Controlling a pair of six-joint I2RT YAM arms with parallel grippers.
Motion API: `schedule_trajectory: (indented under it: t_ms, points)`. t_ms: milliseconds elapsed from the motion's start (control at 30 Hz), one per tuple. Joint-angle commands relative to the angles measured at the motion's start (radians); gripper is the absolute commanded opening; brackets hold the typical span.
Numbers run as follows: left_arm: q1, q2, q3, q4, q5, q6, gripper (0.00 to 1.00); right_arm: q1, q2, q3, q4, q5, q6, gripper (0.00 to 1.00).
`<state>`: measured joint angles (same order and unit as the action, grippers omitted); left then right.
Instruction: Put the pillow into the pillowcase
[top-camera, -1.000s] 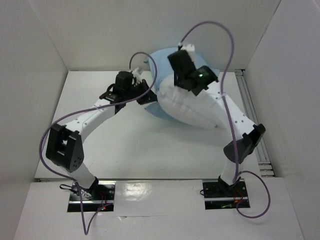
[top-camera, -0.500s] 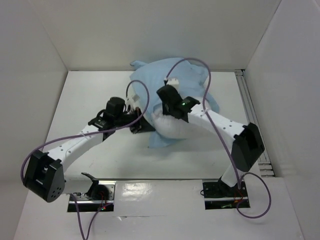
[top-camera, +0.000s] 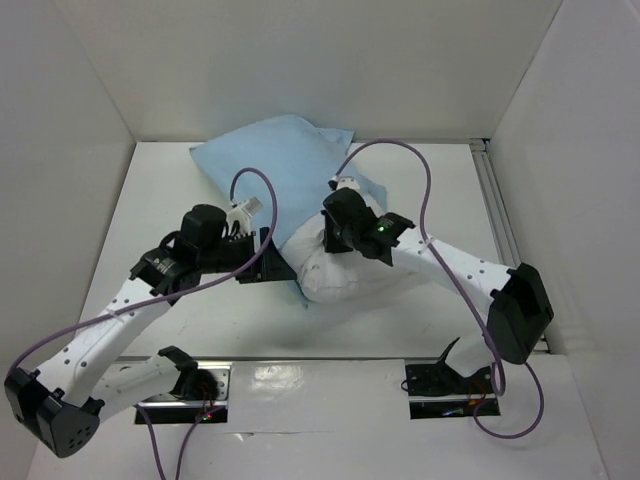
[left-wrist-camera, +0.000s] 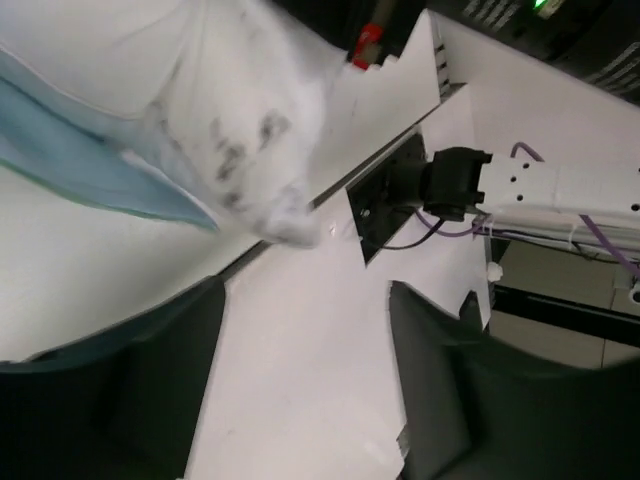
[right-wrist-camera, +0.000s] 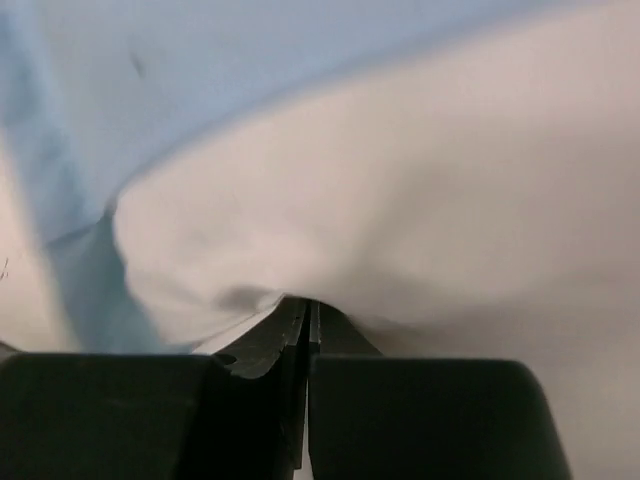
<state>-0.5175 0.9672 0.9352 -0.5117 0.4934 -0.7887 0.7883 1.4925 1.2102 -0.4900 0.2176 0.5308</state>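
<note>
The pillow (top-camera: 350, 275) lies on the bench (top-camera: 150, 210), partly inside the light blue pillowcase (top-camera: 265, 165). The right end effector (right-wrist-camera: 305, 312) is clenched on a pillow fold, and the left end effector (left-wrist-camera: 305, 310) is released. The left should probably regrasp the pillowcase hem and draw it over the pillow.

Bright, even white light fills the overhead view. The worktop (top-camera: 150, 200) has a glossy glare along its near edge and soft, faint shadows. Both wrist views are motion-blurred, with the pillow (right-wrist-camera: 400, 180) smeared, close up and out of focus.

free: table (top-camera: 160, 195) far left, far right | blocked: centre, pillowcase (top-camera: 275, 165) and pillow (top-camera: 345, 280)
</note>
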Motion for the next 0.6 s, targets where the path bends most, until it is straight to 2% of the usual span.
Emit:
schedule_trajectory:
  t_ms: [0,33,67,100,133,167,200,267,333,367,433,467,533,567]
  points:
    - [-0.018,-0.004,0.138,-0.207,-0.077,0.083,0.83,0.081,-0.003,-0.041,0.113,-0.011,-0.014,0.00]
    - [-0.009,-0.004,0.164,-0.237,-0.116,0.092,0.87,0.107,-0.003,-0.032,0.123,-0.026,-0.028,0.00]
    - [-0.009,-0.004,0.189,-0.261,-0.154,0.092,0.89,0.132,-0.003,-0.015,0.123,-0.026,-0.044,0.06]
    - [0.005,-0.004,0.235,-0.301,-0.227,0.103,0.88,0.173,0.014,0.009,0.110,-0.026,-0.079,0.18]
    - [0.014,-0.004,0.253,-0.310,-0.257,0.103,0.85,0.190,0.038,0.069,0.050,-0.026,-0.097,0.36]
    - [0.014,-0.004,0.269,-0.310,-0.275,0.120,0.80,0.203,0.038,0.096,0.018,0.024,-0.106,0.66]
    - [0.014,0.007,0.283,-0.310,-0.285,0.131,0.73,0.203,0.038,0.116,-0.010,0.057,-0.106,0.72]
    - [0.014,0.028,0.321,-0.310,-0.285,0.155,0.67,0.215,-0.045,0.127,-0.038,0.150,-0.106,0.80]
    - [0.014,0.074,0.344,-0.320,-0.306,0.146,0.66,0.192,-0.127,0.106,-0.038,0.216,-0.091,0.85]
    - [0.014,0.088,0.344,-0.320,-0.306,0.146,0.68,0.171,-0.197,0.095,-0.047,0.267,-0.080,0.88]
    - [0.014,0.114,0.344,-0.301,-0.334,0.132,0.75,0.114,-0.241,0.095,-0.083,0.282,-0.054,0.92]
    - [0.023,0.151,0.361,-0.301,-0.375,0.132,0.80,0.024,-0.241,0.110,-0.160,0.282,-0.023,0.93]
    - [0.024,0.208,0.396,-0.268,-0.388,0.164,0.80,-0.076,-0.241,0.120,-0.232,0.263,0.024,0.94]
    - [0.024,0.288,0.459,-0.268,-0.400,0.180,0.78,-0.162,-0.241,0.102,-0.252,0.241,0.024,0.94]
